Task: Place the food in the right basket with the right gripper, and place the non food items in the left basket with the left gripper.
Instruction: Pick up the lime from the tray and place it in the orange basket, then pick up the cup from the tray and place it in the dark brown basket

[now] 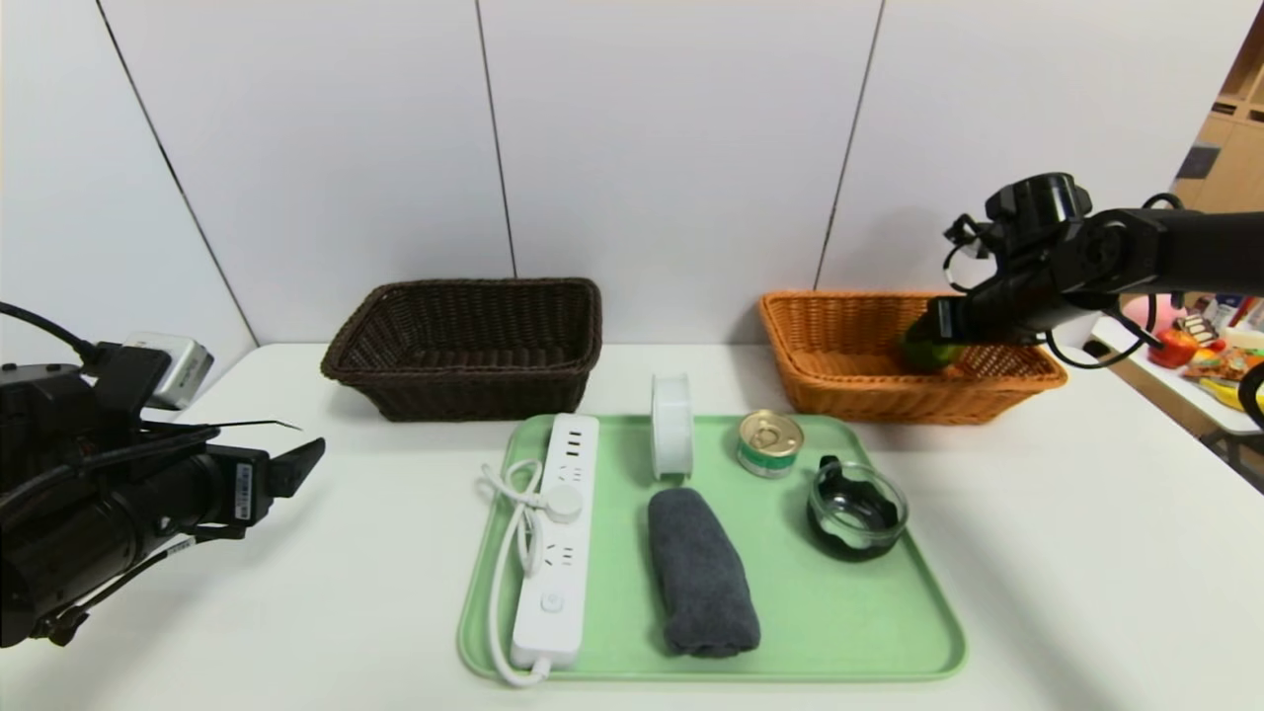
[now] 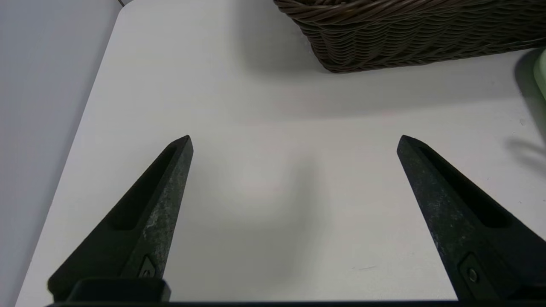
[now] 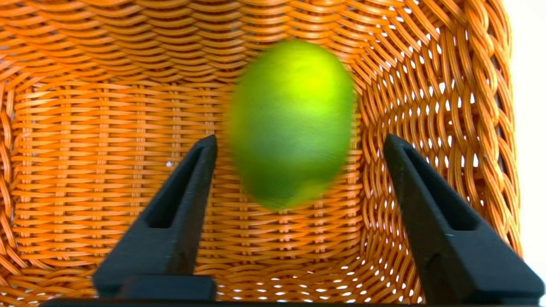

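In the right of the head frame, the right gripper (image 3: pixel 298 143) stands with wide jaws over the orange basket (image 1: pixel 839 346), not touching the green fruit (image 3: pixel 292 123), which looks smooth, firm and slippery, best gripped across its middle.

A staged test or laboratory setting is indicated rather than a home. A plain white table (image 1: pixel 1037 592) is set against bare white wall panels (image 1: pixel 671 148) with dark seams. Unrelated household articles are laid out on a green tray (image 1: pixel 839 612) in front of two wicker baskets. Wooden shelving (image 1: pixel 1229 138) and a second white table with toy foods (image 1: pixel 1210 360) are seen at the right edge.
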